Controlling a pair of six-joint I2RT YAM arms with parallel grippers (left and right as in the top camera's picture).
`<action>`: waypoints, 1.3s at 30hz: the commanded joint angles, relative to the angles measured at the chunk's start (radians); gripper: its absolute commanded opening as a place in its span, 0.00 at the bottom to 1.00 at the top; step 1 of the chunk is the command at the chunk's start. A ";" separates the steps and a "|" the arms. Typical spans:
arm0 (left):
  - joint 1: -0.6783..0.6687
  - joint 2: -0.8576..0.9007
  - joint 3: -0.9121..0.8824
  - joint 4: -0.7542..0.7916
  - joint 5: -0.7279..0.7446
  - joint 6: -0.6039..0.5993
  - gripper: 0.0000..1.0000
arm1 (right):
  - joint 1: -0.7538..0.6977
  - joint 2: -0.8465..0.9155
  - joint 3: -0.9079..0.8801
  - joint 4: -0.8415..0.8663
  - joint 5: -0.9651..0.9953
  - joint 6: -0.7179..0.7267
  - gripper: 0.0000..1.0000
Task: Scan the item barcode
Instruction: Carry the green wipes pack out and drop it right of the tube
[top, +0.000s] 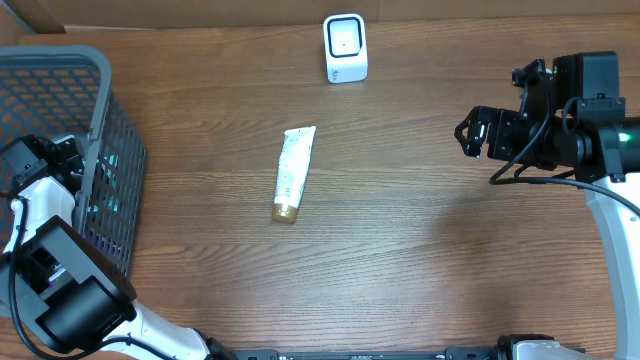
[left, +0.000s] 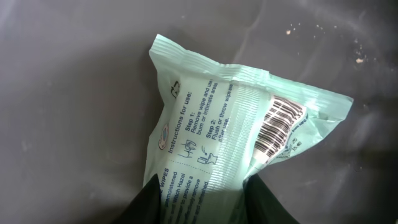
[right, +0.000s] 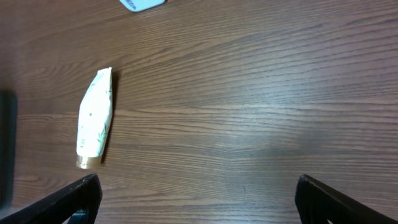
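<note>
A pale green pack of wipes (left: 217, 118) lies on the dark floor of the basket, its barcode (left: 277, 127) facing up near the right end. My left gripper (left: 202, 186) has its two black fingers pressed against the near end of the pack, one on each side. From overhead that arm reaches into the grey mesh basket (top: 100, 80) at the far left, and the pack is hidden there. The white scanner (top: 345, 48) stands at the back centre. My right gripper (top: 475, 135) hovers open at the right, nothing between its fingers (right: 71, 199).
A white tube with a gold cap (top: 294, 172) lies on the wooden table mid-left, also seen in the right wrist view as the tube (right: 94, 118). The scanner's edge (right: 142, 4) shows at the top of that view.
</note>
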 joint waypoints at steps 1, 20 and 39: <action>-0.006 -0.019 0.098 -0.089 0.005 -0.044 0.10 | 0.003 0.000 0.024 0.006 -0.009 0.003 1.00; -0.138 -0.290 1.040 -0.856 0.189 -0.122 0.05 | 0.003 0.000 0.024 0.023 -0.009 0.003 1.00; -1.028 0.050 0.700 -0.740 0.174 -0.484 0.09 | 0.003 0.000 0.024 0.025 -0.008 0.003 1.00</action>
